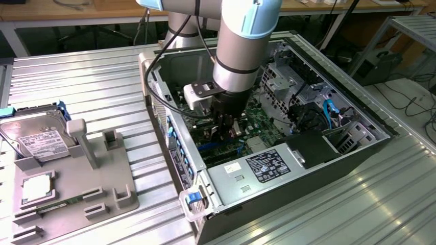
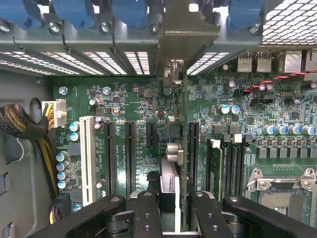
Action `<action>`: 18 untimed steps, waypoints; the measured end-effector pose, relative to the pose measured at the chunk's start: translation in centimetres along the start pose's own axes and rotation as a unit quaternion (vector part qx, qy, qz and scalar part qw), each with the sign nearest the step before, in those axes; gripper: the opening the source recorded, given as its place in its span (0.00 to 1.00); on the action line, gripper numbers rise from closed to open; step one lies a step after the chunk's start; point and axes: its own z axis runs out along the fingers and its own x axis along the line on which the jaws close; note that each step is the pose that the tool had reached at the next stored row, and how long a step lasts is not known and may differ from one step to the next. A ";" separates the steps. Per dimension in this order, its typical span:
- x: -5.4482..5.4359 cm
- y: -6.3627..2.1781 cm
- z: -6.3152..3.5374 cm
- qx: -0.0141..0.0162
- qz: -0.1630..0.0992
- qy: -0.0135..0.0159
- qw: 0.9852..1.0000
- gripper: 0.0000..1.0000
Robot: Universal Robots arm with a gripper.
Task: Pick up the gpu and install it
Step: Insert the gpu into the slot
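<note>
One card is all I'm carrying: the gpu [image 2: 171,193] sits edge-on between my fingers [image 2: 147,213], clenched on it from both sides, down inside the open case [image 1: 381,130] over the motherboard [image 2: 138,106]. From the wrist cam I get only its thin edge, a pale silvery strip with a dark board face beside it, standing upright and running toward the rear slot openings of the case. Can't tell if its connector is touching a slot or just above one; the fingers cut off the near end. It lines up between the black slots [image 2: 130,156] and the RAM sticks [image 2: 214,163].

In the exterior view the gripper [image 1: 228,127] and arm [image 1: 242,46] block most of the board, so the card is barely visible there, approx. under the wrist.

Case contents: green motherboard, a white slot [image 2: 87,158], an empty CPU socket [image 2: 285,198], braided cables [image 2: 22,126], a PSU [image 1: 262,168] w/ label, and blue SATA cables [image 1: 330,115].

On the tabletop [image 1: 89,87] at the exterior view's left, a grey fixture [image 1: 95,189] holds a hard drive [image 1: 38,140] leaning at its back, and a square CPU [image 1: 38,186] in a pocket.
</note>
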 end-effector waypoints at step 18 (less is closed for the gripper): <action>0.0 0.03 1.27 -0.001 0.000 0.000 1.000 0.28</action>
